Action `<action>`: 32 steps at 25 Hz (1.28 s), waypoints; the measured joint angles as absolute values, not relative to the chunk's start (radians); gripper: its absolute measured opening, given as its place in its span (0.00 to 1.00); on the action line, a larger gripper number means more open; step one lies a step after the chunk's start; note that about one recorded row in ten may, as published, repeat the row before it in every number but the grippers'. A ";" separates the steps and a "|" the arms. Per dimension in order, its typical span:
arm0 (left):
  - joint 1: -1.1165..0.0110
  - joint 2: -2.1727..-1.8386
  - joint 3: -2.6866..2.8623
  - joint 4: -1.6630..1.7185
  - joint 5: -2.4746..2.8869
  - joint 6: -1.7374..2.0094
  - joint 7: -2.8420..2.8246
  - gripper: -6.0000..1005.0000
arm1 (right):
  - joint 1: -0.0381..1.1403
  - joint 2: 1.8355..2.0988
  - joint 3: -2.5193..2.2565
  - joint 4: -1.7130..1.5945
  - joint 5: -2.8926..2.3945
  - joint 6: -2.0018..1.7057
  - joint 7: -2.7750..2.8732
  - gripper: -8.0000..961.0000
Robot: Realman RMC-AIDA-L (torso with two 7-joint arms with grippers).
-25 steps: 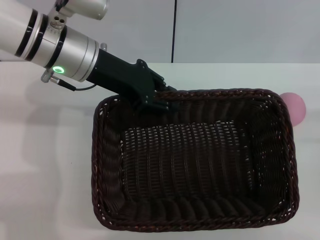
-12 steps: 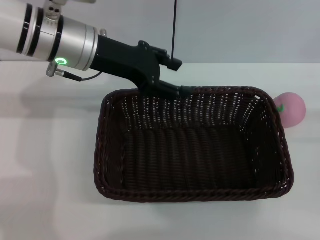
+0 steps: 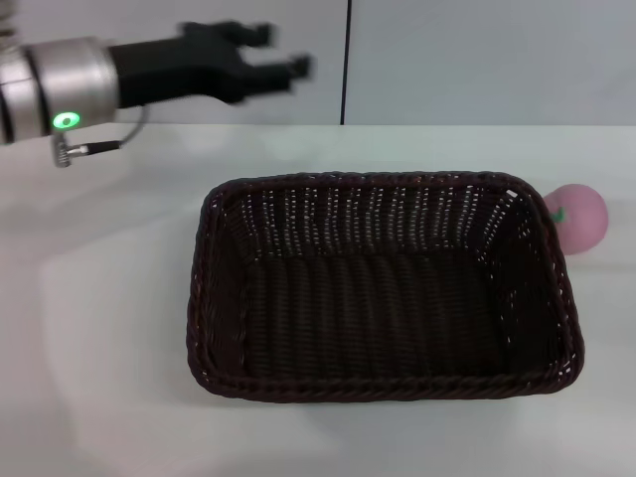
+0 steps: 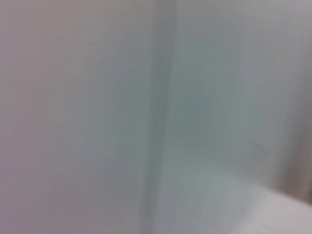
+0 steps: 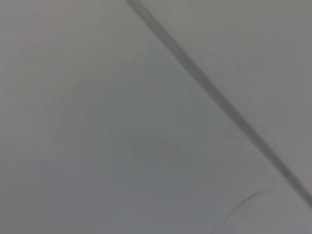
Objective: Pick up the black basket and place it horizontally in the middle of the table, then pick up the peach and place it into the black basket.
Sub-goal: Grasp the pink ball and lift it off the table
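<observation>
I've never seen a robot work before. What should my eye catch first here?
The big black basket stands out first, sitting flat and empty in the middle of the white table. Just past its right end sits a small pink peach, touching or nearly touching the rim. Up at the far left, the left gripper hangs open in the air, holding nothing.

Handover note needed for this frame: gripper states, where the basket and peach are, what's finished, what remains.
Left gripper: jaws open, empty, raised above the table's far left side, clear of the basket.
Right gripper: not in view.
Black basket: sits lengthwise across the middle of the table, upright, empty.
Peach: on the table, just outside the basket's far right corner.
Done: basket placement.
Left: pick the peach, put it in the basket.
</observation>
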State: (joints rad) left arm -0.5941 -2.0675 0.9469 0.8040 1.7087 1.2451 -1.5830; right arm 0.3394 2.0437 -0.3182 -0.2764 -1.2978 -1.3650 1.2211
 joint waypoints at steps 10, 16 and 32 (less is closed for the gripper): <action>-0.399 -2.070 0.959 0.603 1.202 1.153 -1.303 0.74 | 0.386 1.987 -0.373 -0.680 -1.808 -1.454 1.697 0.68; -0.370 -2.069 0.984 0.516 1.095 1.169 -1.213 0.74 | 0.508 1.943 -0.380 -0.968 -2.219 -1.631 2.024 0.67; -0.369 -2.069 0.977 0.446 1.075 1.180 -1.197 0.74 | 0.721 1.956 -0.745 -0.974 -2.651 -1.499 2.186 0.65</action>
